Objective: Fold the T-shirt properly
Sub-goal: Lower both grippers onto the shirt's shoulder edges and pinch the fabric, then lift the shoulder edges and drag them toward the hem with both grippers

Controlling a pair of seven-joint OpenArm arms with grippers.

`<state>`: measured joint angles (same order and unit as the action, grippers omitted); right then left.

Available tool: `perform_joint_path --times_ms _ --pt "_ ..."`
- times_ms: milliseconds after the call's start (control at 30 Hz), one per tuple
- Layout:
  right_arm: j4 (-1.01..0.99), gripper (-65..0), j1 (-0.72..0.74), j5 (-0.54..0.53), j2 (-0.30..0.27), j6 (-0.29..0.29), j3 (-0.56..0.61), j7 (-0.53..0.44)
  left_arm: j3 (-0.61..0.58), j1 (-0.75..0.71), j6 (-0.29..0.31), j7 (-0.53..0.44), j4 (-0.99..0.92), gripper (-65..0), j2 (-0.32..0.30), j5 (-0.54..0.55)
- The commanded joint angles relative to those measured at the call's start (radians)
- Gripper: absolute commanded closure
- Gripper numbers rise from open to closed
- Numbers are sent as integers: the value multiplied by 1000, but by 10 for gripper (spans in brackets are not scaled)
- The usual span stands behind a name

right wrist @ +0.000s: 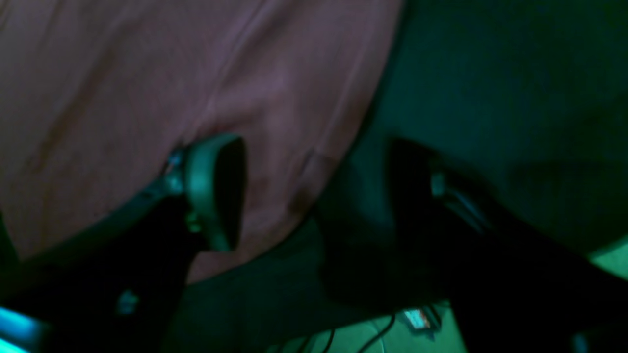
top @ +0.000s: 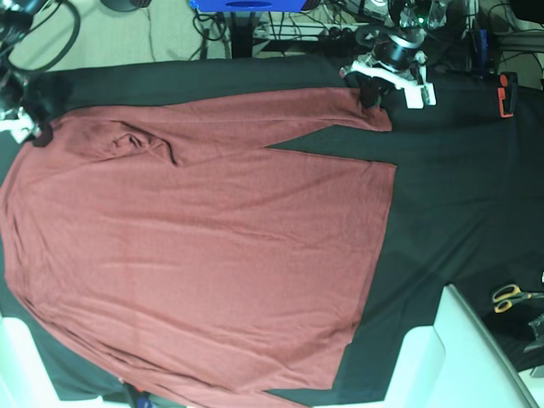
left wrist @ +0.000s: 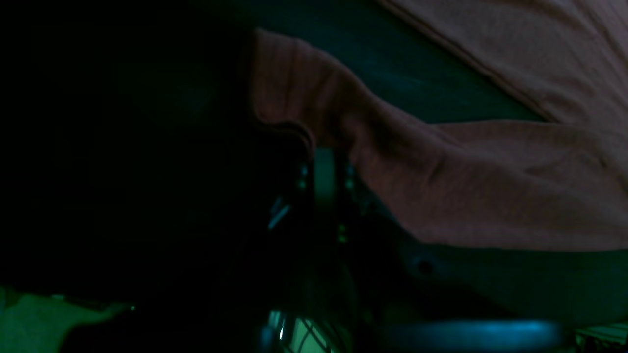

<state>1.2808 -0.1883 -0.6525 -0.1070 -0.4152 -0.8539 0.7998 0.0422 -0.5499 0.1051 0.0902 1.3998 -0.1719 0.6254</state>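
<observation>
Table under black cloth covering [top: 442, 212]. T-shirt [top: 204, 255] spread flat across it, one sleeve reaching along far edge. Scissors [top: 512, 295] near right edge, well apart from shirt.

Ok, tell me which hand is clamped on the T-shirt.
The left hand, at the sleeve end: its jaws are shut on a pinch of T-shirt fabric. The right hand stands open, straddling the fabric's edge.

Base view evenly and brightly lit from above, sharp with weak shadows; both wrist views very dim, green-tinted, softly blurred, their lower halves almost black.
</observation>
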Motion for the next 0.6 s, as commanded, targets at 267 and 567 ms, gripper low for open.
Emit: perform_joint_path --times_ms 267,567 --pt "-129 -321 52 -20 -43 -15 -3 -50 -9 -12 3 52 16 0 -1 -6" --pt "-206 -311 63 -19 -52 -17 6 -84 -9 -12 3 53 17 0 -1 -6"
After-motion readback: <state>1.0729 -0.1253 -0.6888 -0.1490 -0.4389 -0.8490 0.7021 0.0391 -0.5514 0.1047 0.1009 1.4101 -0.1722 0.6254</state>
